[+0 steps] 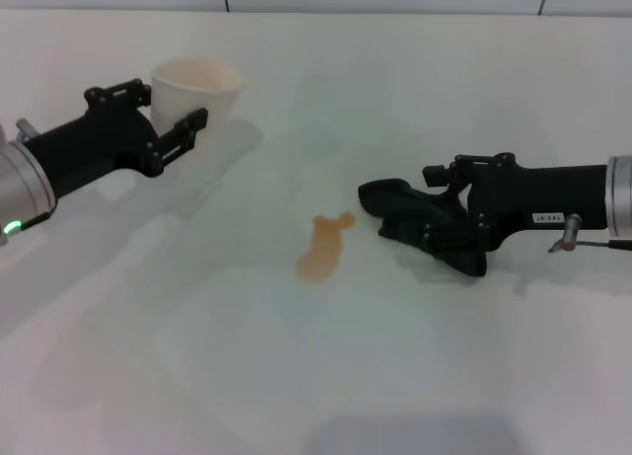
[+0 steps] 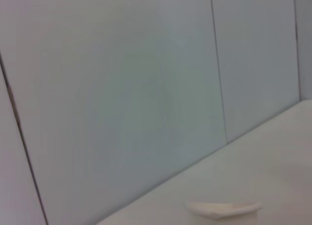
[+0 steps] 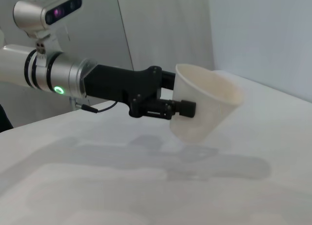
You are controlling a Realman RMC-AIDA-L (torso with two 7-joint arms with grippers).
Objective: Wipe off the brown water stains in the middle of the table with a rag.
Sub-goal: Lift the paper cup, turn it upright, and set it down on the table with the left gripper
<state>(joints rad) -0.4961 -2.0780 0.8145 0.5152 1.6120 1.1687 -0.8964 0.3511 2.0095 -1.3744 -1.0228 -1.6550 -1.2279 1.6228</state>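
Right of the desk's (image 1: 415, 376) middle, the right claw (image 1: 444, 228) was open over the rag (image 1: 420, 216), which trailed toward the brown water stains (image 1: 324, 246) but sat clearly apart from them. Far left, the left claw (image 1: 168, 119) was closed on a white paper cup (image 1: 197, 90), tilted and lifted off the desk. Risks: the bunched cloth could smear the liquid sideways; a tipping cup could drip more. The stain's long axis ran near-left to far-right; the rag's ran left-right, one end pointing left.
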